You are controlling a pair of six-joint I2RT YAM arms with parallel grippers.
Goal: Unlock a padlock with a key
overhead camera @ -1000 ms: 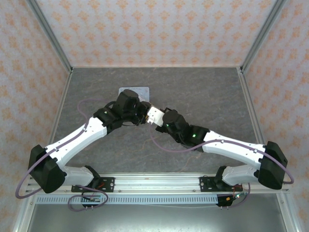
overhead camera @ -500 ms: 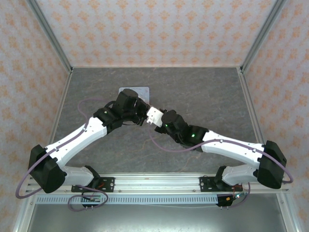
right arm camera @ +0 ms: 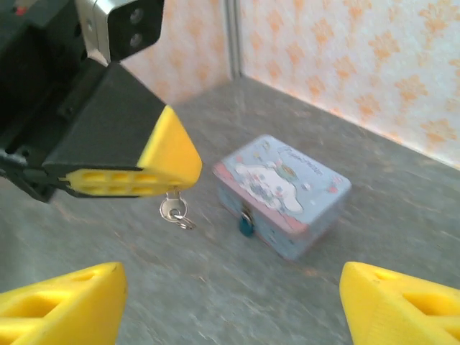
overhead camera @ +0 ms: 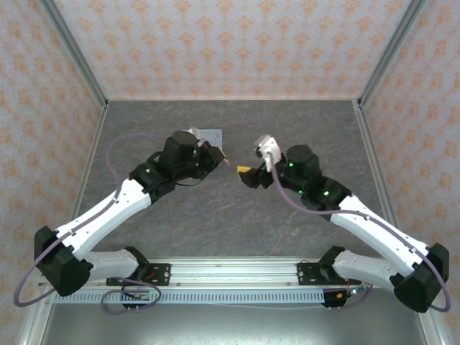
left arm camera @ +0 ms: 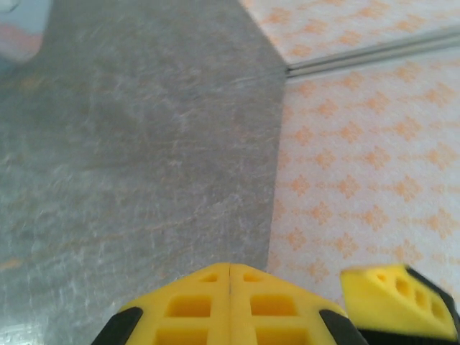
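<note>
The key point(right arm camera: 171, 209), small and silvery with a ring on it, hangs from the yellow fingertips of my left gripper point(right arm camera: 176, 172), which is shut on it. In the left wrist view those fingers point(left arm camera: 187, 305) are pressed flat together and the key is hidden. The teal padlock point(right arm camera: 246, 226) hangs on the front clasp of the pale blue cartoon tin point(right arm camera: 287, 188), well below the key and, seen from above, to its left. My right gripper point(right arm camera: 230, 309) is wide open with nothing in it, facing the key and tin. From above, the left gripper point(overhead camera: 221, 157) and right gripper point(overhead camera: 248, 175) stand slightly apart.
The tin point(overhead camera: 208, 134) sits at the back centre of the grey floor point(overhead camera: 302, 136), partly under the left wrist. Patterned walls and metal corner posts point(overhead camera: 381, 54) close in the back and sides. One right finger point(left arm camera: 392, 295) shows beside the left fingers.
The two grippers were close together in front and to the right of the tin. The right arm has swung back to the right and its gripper stands open; the left gripper keeps the key.
</note>
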